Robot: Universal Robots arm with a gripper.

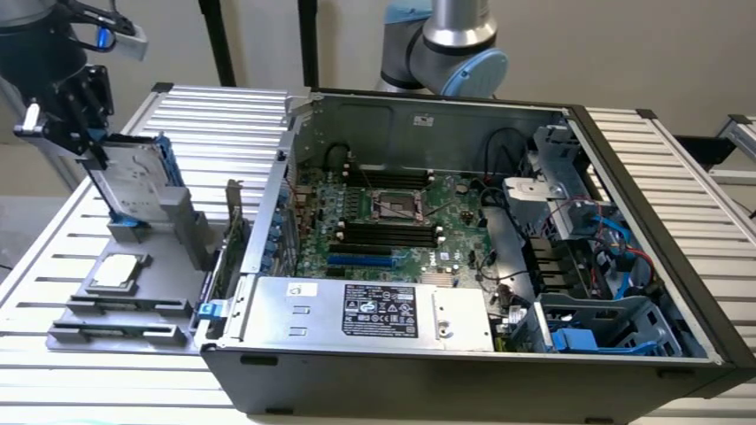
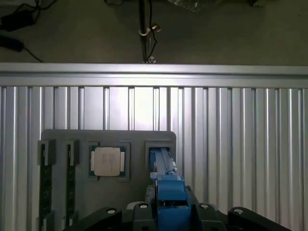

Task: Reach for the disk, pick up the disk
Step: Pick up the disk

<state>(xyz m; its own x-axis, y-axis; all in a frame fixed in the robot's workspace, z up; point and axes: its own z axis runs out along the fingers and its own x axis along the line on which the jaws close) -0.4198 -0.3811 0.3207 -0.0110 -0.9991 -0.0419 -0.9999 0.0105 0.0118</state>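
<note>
Evidently the black hand [image 1: 92,146] is at the upright silver-grey, blue-railed metal disk [image 1: 140,177]. It grips the disk's top edge, and a skewed lift could jam the disk in its grey plastic holder [image 1: 180,217].

Light is soft and even, from above. Wrist view: bright glare strip along the slatted table [image 2: 231,72] far edge, floor [image 2: 72,33] beyond dim. Exterior view: computer case [image 1: 473,390] interior partly shadowed.

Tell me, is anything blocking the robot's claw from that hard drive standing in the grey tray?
Nothing visible does. The gripper is right at the top edge of the disk, standing upright in the grey tray; the chip lies apart.
</note>
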